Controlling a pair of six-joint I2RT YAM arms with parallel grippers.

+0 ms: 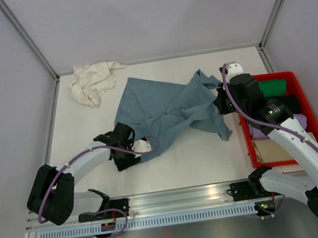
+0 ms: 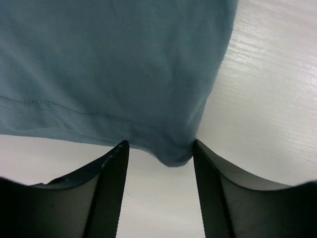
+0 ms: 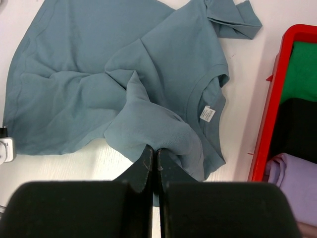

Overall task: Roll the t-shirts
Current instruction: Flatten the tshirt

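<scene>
**Top view.** Blue shirt (image 1: 157,104): centre of frame, spread loosely on the bench (image 1: 199,154), creased, its right side drawn up toward the right tool (image 1: 220,101). We judge that it is being pulled flat for rolling. White shirt (image 1: 91,81): upper left, crumpled, well apart from both arms, not yet handled. Left tool (image 1: 144,147): at the blue shirt's lower left edge. Crate (image 1: 246,136): right edge of the bench, just beside the right arm. Bench pale and matt. Plain grey walls (image 1: 150,13) close the bench in on three sides.

**Left wrist view.** Left tool (image 2: 159,168): jaws apart, gripping nothing. A hemmed corner of the blue shirt (image 2: 114,64) hangs down between the fingers (image 2: 111,183), so we read this as lining up to take that corner. Bench (image 2: 267,99): white, faint wood grain, fills the right of frame.

**Right wrist view.** Right tool (image 3: 154,161): jaws closed tight, pinching a raised fold of the blue shirt (image 3: 74,74) at lower centre. The neck label (image 3: 207,113) faces up, right of centre. Crate (image 3: 275,99): right edge of frame, holding folded green, black and lilac garments.
</scene>
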